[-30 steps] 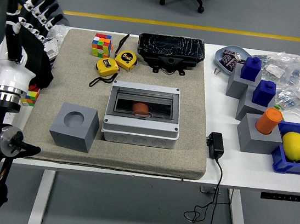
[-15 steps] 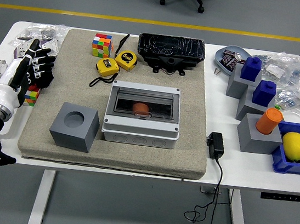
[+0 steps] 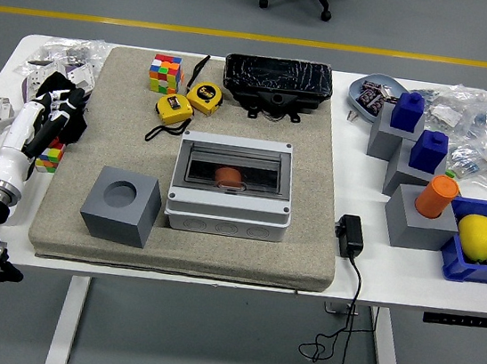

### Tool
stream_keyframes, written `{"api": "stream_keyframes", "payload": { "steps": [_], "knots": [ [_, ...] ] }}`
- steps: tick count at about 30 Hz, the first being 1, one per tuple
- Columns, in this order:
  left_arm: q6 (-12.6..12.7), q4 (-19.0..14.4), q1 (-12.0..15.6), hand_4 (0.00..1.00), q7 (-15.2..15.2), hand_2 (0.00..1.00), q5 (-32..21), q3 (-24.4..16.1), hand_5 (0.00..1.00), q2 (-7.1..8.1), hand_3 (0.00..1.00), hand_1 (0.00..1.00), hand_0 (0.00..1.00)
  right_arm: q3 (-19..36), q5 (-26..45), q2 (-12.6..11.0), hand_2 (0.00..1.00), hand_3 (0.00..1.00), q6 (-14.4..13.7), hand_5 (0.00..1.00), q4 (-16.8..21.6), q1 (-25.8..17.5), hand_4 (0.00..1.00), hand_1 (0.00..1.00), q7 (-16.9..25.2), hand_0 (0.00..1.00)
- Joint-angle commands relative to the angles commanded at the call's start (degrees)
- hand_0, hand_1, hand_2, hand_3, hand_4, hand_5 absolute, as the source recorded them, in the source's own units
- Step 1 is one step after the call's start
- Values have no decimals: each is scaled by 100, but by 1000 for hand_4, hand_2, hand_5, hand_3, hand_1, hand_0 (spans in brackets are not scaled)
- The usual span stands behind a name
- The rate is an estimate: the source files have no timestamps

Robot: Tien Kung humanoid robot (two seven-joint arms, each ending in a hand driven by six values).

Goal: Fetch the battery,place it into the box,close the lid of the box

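- While the battery (image 3: 228,176) lies inside the box (image 3: 231,188), seen as a reddish-brown cylinder through the clear lid (image 3: 234,168), that lid sits flat over the compartment.
- Box and landmark: the grey-white box stands on the beige mat (image 3: 183,242), roughly at the mat's middle.
- Left of the box, just beside it on the mat, sits a grey block (image 3: 121,205) with a round hollow in its top.
- Behind the box, toward the far edge of the mat, lie two yellow tape measures (image 3: 190,101), a colourful puzzle cube (image 3: 164,73) and a black tray (image 3: 278,79) wrapped in film.
- The left hand (image 3: 53,117) hangs over the table well to the left of the box, off the mat's left edge, fingers loosely extended and gripping nothing; a second small puzzle cube (image 3: 48,156) shows just beneath it.
- Right of the box, off the mat, a black power adapter (image 3: 349,235) lies on the white table (image 3: 367,167) with its cable dropping over the near edge.
- Farther right of the box stand grey blocks topped with blue pieces (image 3: 418,131) and an orange cylinder (image 3: 437,195), and a blue bin holding a lemon (image 3: 477,237).
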Motion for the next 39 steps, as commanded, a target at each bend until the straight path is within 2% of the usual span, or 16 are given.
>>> {"api": "stream_keyframes", "payload": {
  "steps": [4,5,10,11,13,16,17,19,28,29,39],
  "knots": [
    [-52,69,40,998,-285,813,-895,141,998,0,816,852,778,228,-102,5,651,560,90,738,0,17,956,664,107,704],
    [-61,75,44,998,-305,875,-1082,158,998,0,883,919,853,252,-113,5,784,807,100,998,0,19,998,815,120,846],
    [-103,109,62,998,-506,875,-1951,316,998,0,883,919,853,466,-70,18,784,807,95,998,0,18,998,815,315,846],
    [-122,122,56,998,-541,898,-2106,361,998,0,901,936,886,489,-87,18,815,847,93,998,0,19,998,846,326,876],
    [-159,157,43,998,-597,898,-2370,421,998,0,901,936,886,462,-67,17,815,847,104,998,0,26,998,846,326,876],
    [-113,184,75,998,-581,898,-2351,364,998,0,901,936,886,143,8,24,815,847,159,998,0,63,998,846,178,876],
    [-91,198,76,998,-576,846,-2341,340,998,0,845,878,830,39,60,22,786,811,181,998,0,77,998,792,150,836],
    [-48,208,77,998,-577,846,-2322,316,998,0,845,878,830,-116,114,19,786,811,184,998,0,95,998,792,132,836],
    [87,164,90,998,-630,819,-2392,378,998,0,820,861,805,-394,171,-2,758,788,177,998,0,128,998,773,39,809],
    [114,168,89,998,-637,794,-2408,385,998,0,793,824,782,-415,163,-4,747,771,177,998,0,134,998,762,26,801],
    [269,179,66,998,-663,780,-2446,309,998,0,786,805,775,-558,127,-19,741,769,194,998,0,170,998,760,9,800]
  ]
}}
